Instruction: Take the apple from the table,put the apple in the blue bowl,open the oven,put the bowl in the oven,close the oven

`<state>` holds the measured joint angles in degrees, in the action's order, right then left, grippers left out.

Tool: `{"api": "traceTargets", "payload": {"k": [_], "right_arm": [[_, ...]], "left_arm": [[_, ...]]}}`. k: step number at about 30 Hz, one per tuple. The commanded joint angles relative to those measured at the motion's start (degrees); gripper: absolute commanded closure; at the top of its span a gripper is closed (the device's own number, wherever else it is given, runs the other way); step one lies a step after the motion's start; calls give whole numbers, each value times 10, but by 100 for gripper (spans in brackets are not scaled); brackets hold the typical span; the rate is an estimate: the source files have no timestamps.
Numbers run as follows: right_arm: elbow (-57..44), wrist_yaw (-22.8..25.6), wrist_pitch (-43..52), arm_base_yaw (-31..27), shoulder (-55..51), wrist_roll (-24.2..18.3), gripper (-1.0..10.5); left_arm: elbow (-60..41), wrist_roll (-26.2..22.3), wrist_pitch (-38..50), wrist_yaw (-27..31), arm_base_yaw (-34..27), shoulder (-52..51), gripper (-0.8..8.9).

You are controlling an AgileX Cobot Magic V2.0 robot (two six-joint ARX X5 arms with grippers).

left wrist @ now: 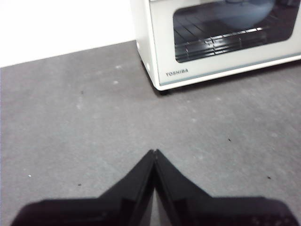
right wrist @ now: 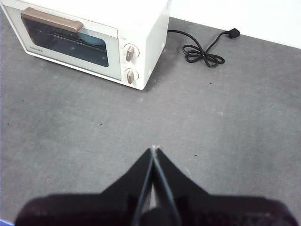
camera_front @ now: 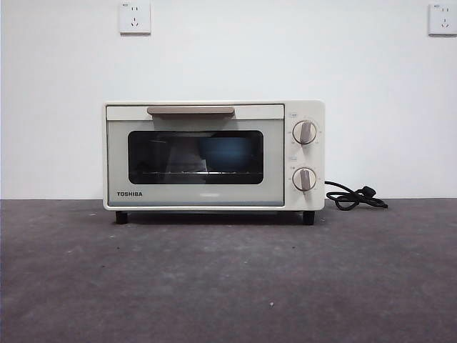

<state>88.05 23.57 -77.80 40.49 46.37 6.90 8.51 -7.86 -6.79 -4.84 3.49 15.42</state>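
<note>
The cream oven (camera_front: 214, 156) stands at the back of the table (camera_front: 228, 279) with its door shut, also seen in the left wrist view (left wrist: 225, 42) and the right wrist view (right wrist: 94, 40). Through the dark glass the blue bowl (camera_front: 225, 153) sits on the rack inside, and shows again as the blue bowl (right wrist: 91, 38) behind the handle. The apple is hidden. My left gripper (left wrist: 154, 151) is shut and empty, held over bare table away from the oven's front. My right gripper (right wrist: 154, 149) is shut and empty too, back from the oven's knob side.
A black cord with plug (camera_front: 355, 196) lies coiled on the table beside the oven, also seen as the cord (right wrist: 203, 52). Two wall sockets (camera_front: 134, 17) sit high on the white wall behind. Neither arm shows in the front view.
</note>
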Motion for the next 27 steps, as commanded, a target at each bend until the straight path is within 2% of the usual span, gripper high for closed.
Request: {"api": "traceTargets", "payload": {"k": [1,11,17,19,27], "right_arm": [[-2,0,-12,0,0,7,946],[-2,0,-12,0,0,7,946],[-2,0,-12,0,0,7,946],[-2,0,-12,0,0,7,946],[-2,0,-12,0,0,7,946]], "left_arm": [[-7,-1,3,4,-12,-8,817],[-41,14,2,4,-56,-42,817],[-81,42,-8,3,-56,-96,817],[-81,43,-31,5,-56,-114,817],[-81,43,-28,9,-56,-152,817]]}}
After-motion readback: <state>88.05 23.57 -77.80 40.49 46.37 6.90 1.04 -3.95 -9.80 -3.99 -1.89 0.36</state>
